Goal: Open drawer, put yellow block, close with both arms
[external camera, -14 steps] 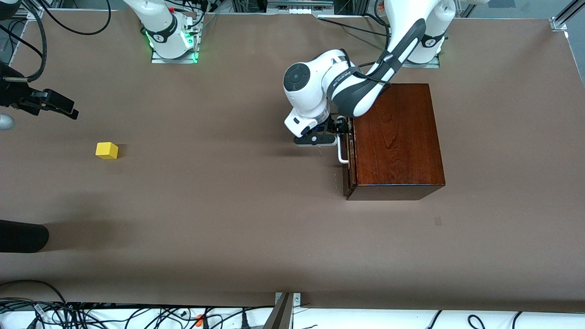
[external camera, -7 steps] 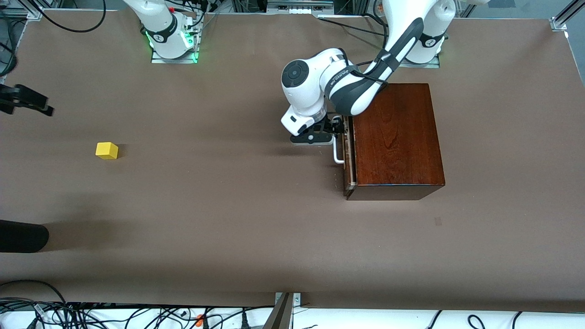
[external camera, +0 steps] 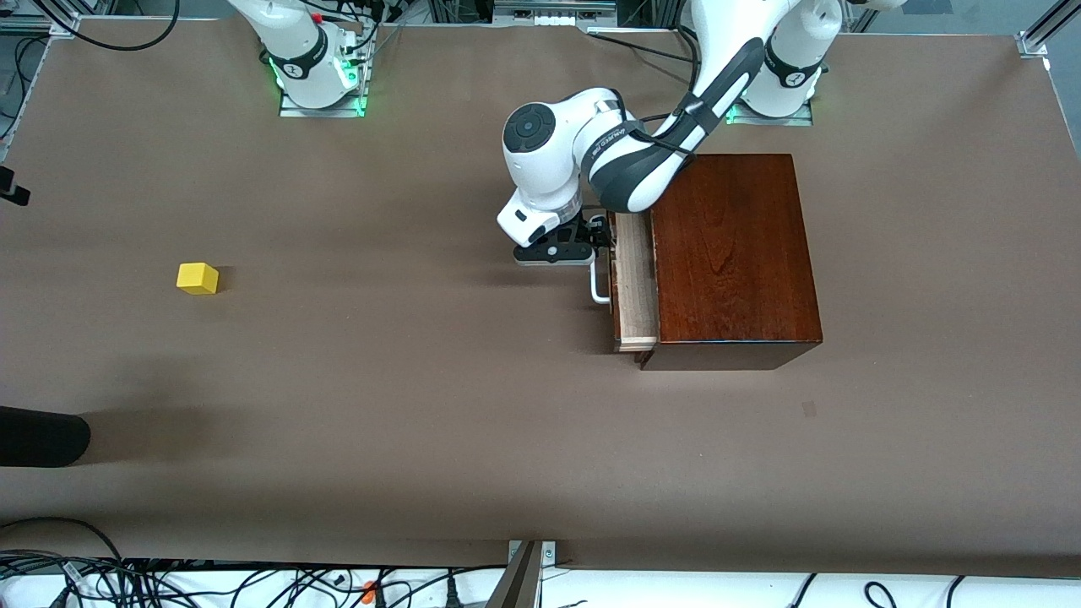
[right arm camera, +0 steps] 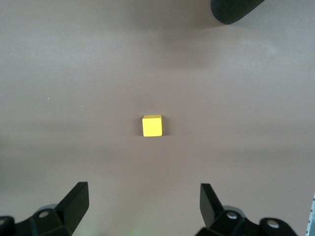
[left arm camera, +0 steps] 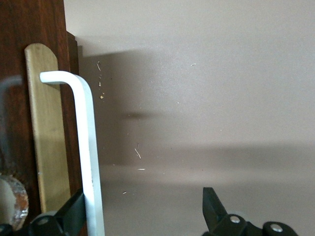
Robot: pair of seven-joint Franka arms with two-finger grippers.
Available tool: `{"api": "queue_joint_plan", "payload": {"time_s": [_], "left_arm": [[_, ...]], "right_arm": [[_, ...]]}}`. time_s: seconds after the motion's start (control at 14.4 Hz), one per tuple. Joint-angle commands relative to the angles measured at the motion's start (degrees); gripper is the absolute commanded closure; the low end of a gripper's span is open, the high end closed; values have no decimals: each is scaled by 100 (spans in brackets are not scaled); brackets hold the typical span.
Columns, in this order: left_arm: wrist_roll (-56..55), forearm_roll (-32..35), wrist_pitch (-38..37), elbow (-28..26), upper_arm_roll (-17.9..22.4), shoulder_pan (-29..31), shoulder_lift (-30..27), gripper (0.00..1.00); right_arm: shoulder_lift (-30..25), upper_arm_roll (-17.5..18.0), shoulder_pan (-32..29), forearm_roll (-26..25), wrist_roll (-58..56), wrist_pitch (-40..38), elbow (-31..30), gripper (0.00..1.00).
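Note:
The dark wooden box [external camera: 735, 253] stands toward the left arm's end of the table. Its drawer [external camera: 635, 291] is slid part way out, with pale wood showing. My left gripper [external camera: 601, 239] is at the white handle [external camera: 599, 287]. In the left wrist view the left gripper [left arm camera: 142, 211] is open, with one finger [left arm camera: 74, 216] tucked between the handle [left arm camera: 91, 162] and the drawer front, the other well apart. The yellow block [external camera: 198, 278] lies on the table toward the right arm's end. My right gripper [right arm camera: 142, 194] is open above the block [right arm camera: 152, 126], nearly out of the front view.
A black rounded object [external camera: 42, 435] lies at the table's edge, nearer the front camera than the block; it also shows in the right wrist view [right arm camera: 236, 10]. Cables hang along the near table edge [external camera: 253, 583]. Brown table [external camera: 405, 355] spreads between block and box.
The drawer has slid out of the box toward the right arm's end, with my left gripper moving along at the handle. My right gripper has moved almost out of the front view.

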Motion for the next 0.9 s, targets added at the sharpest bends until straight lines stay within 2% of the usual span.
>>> {"api": "queue_joint_plan", "payload": {"time_s": [0.0,0.42,0.83], "left_arm": [[21,-132,315,565,-22,-173,373,0],[30,-211,306,618,-22,-182,346,0],[30,-246,306,618,-40,-182,338,0]], "right_arm": [[-257,35,10,2,-3,326,-527,0],[-274,273,37,-16,569,475,-764,0],[-459,273,37,-33,455,1906,-2116,0]]}}
